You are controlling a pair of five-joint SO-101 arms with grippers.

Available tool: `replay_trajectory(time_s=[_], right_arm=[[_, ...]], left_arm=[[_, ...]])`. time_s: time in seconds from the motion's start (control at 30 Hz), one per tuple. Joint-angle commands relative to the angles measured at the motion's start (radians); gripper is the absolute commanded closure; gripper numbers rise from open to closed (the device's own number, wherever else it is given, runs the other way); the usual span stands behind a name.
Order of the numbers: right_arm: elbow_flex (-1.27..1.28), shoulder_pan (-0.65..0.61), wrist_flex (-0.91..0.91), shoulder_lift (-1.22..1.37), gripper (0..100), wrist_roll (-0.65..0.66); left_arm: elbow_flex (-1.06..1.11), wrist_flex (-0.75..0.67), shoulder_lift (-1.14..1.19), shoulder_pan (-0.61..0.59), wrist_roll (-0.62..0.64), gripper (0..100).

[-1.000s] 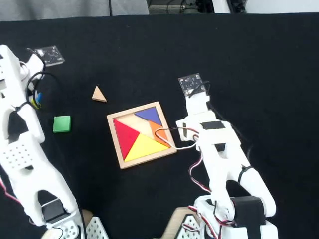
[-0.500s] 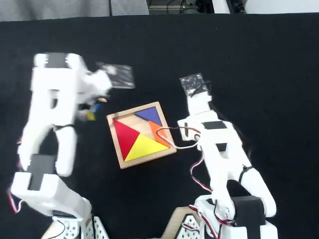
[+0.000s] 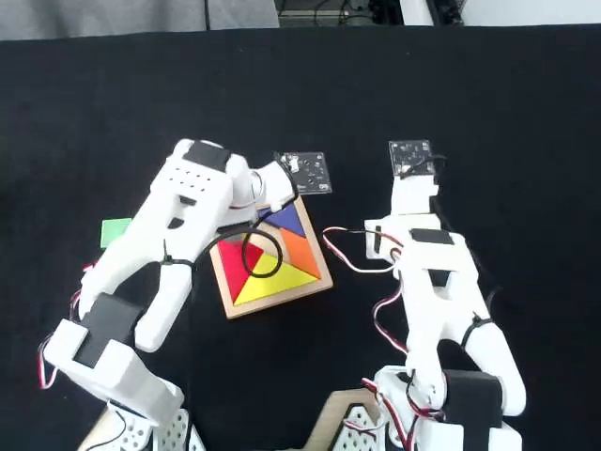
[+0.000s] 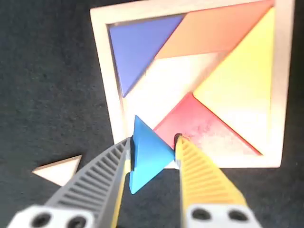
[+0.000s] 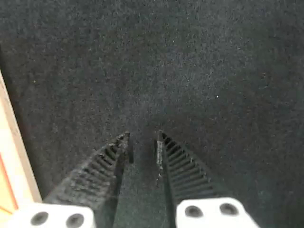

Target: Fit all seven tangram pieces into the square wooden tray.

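The square wooden tray point(image 3: 282, 298) lies mid-table and holds a dark blue triangle point(image 4: 135, 47), an orange piece point(image 4: 213, 35), a yellow triangle point(image 4: 244, 90) and a red triangle point(image 4: 204, 130). A bare patch point(image 4: 161, 90) remains in its middle. My left arm point(image 3: 202, 188) hangs over the tray's left side. Its gripper point(image 4: 152, 141) is shut on a light blue triangle point(image 4: 147, 154) just above the tray's rim point(image 4: 100, 61). A small wood-coloured triangle point(image 4: 59, 169) lies on the cloth beside the tray. My right gripper point(image 5: 143, 142) is slightly open over bare cloth, right of the tray.
A green square piece point(image 3: 115, 231) lies on the black cloth left of the tray, partly behind my left arm. The right arm point(image 3: 413, 202) stands close to the tray's right side, whose edge point(image 5: 14, 142) shows beside that gripper.
The left arm has swung from the far left of the table over to the tray, carrying the light blue triangle. The right arm has shifted a little to the right, away from the tray.
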Motion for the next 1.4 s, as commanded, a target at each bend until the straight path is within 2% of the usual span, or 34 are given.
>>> replay_trajectory(time_s=[0.0, 0.37, 0.6, 1.03, 1.2, 1.3, 1.37], right_arm=[[-0.053, -0.009, -0.002, 0.004, 91.3, -0.005], [-0.047, -0.018, -0.020, 0.004, 91.3, -0.005], [-0.047, -0.020, -0.020, 0.004, 91.3, -0.002], [-0.047, -0.020, -0.020, 0.004, 91.3, 0.002], [-0.047, -0.020, -0.018, 0.004, 91.3, 0.003], [-0.047, -0.020, -0.018, 0.004, 91.3, 0.003], [-0.047, -0.020, -0.018, 0.004, 91.3, 0.003]], left_arm=[[0.044, -0.110, -0.052, 0.005, 0.051, 90], [0.051, -0.161, 0.020, 0.005, 0.069, 90], [-0.081, -0.117, 0.161, -0.019, 0.094, 77], [-0.194, -0.089, 0.221, -0.033, 0.097, 77], [-0.317, 0.075, 0.173, -0.044, 0.092, 77], [-0.338, 0.077, 0.169, -0.041, 0.094, 77], [-0.309, 0.025, 0.190, -0.028, 0.100, 77]])
